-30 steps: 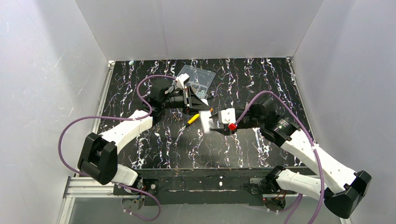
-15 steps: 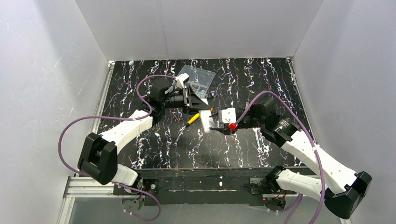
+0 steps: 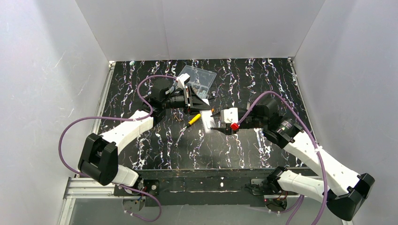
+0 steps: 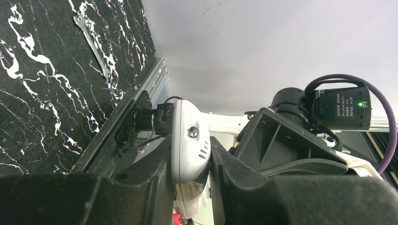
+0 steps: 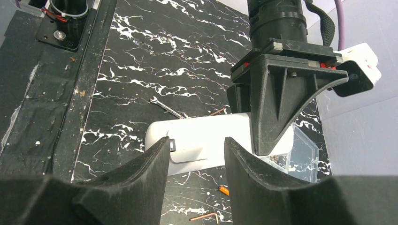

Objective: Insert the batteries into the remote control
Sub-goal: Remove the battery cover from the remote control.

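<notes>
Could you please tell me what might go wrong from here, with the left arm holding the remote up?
1. The left pincer grips the remote control near one end, apparently off the table; a push from the right pincer could lever it loose.
2. The open right pincer hovers right beside the left pincer, so the two might collide.
3. A dropped remote control would likely land near the clear box and the wrench below.

Left gripper [image 4: 190,157] clamped on white remote control [image 4: 189,133], seen end-on; small wrench [image 4: 95,43] lies nr table's [image 4: 42,103] railed edge.
</notes>
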{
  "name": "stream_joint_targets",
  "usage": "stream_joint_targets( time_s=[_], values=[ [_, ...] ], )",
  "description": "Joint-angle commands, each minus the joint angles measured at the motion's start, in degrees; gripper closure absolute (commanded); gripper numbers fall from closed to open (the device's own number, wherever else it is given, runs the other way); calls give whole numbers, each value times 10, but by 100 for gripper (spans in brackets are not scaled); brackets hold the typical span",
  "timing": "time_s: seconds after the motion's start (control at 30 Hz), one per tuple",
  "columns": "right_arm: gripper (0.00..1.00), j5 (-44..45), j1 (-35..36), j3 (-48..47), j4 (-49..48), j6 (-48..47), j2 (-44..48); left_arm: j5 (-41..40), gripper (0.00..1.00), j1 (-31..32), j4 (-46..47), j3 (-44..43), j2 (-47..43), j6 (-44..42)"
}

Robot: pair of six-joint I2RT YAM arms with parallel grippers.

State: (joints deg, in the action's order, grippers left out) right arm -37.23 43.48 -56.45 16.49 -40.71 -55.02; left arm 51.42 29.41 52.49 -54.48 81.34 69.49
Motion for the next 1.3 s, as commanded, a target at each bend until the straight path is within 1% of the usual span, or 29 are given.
stream_joint_targets(
  time_s=[0.0, 0.47, 0.7, 1.27],
  values=[
    [47, 26, -3, -1, -43, -4, 13, 37, 100, 4, 34, -14, -3, 1],
    [47, 30, -3, 7, -34, -6, 19, 38, 100, 3, 35, -17, -2, 2],
    [47, 37, -3, 27, -33, 3, 33, 36, 100, 3, 47, -16, 3, 11],
    [47, 48, -3, 27, -41, 2, 35, 36, 100, 4, 50, -13, 2, 12]
  ],
)
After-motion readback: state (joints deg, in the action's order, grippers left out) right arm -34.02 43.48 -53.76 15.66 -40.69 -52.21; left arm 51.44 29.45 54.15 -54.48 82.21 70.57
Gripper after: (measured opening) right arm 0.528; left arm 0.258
